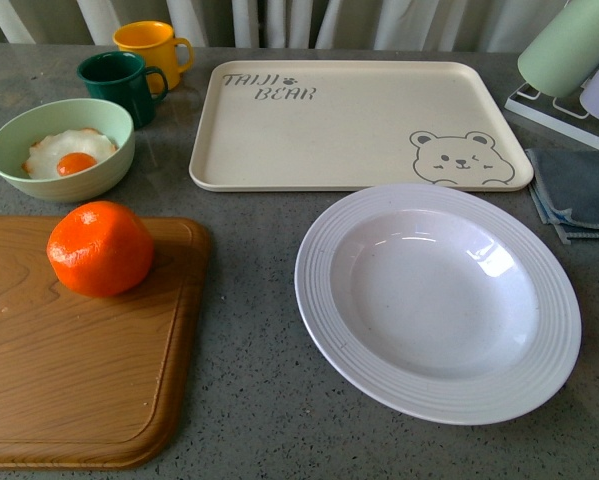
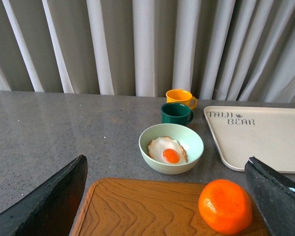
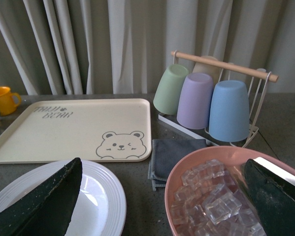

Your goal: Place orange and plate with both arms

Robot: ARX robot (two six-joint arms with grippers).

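Note:
The orange lies on the wooden cutting board at the front left. It also shows in the left wrist view, near one black finger of my open, empty left gripper. The white ribbed plate lies on the grey table at the front right, empty. Its rim shows in the right wrist view, beside one finger of my open, empty right gripper. Neither arm shows in the front view.
A cream bear tray lies behind the plate. A pale green bowl with a fried egg, a dark green mug and a yellow mug stand back left. A grey cloth, a cup rack and a pink bowl of ice cubes are at the right.

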